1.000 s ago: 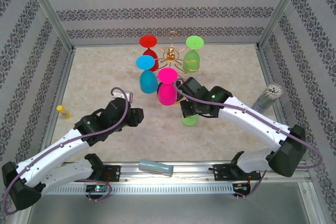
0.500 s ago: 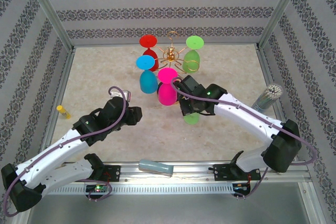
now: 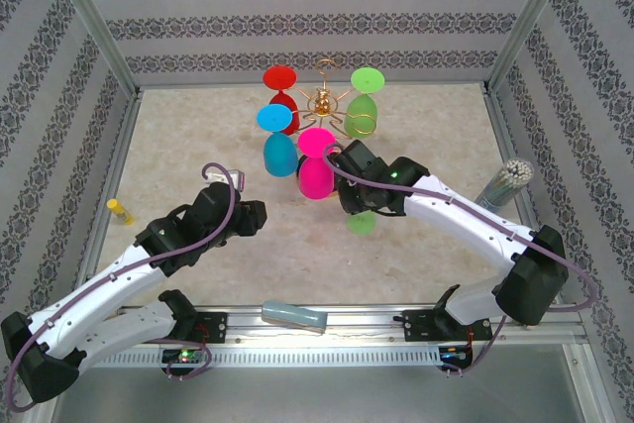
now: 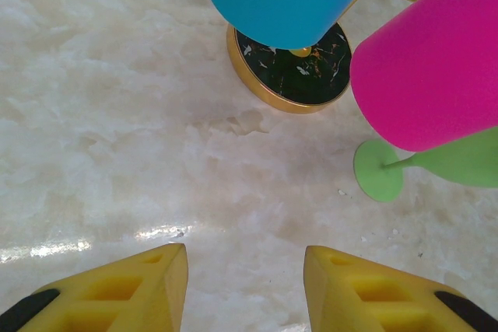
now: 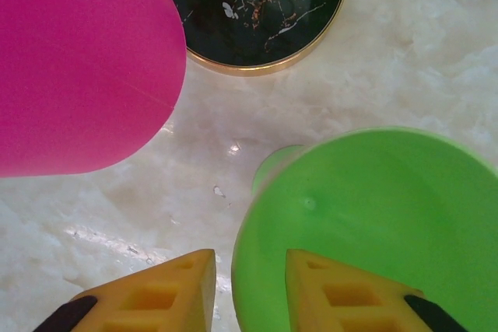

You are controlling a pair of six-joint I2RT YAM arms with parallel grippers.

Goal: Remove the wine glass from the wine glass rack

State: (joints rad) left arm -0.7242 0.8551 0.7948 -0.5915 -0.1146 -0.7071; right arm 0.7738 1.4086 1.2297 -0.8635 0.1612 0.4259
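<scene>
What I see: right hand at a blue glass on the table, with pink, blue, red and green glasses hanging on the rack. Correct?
No. The table glass at the right hand is green, not blue, as the right wrist view shows. The pink glass, blue glass, red glass and hanging green glass are on the rack.
</scene>
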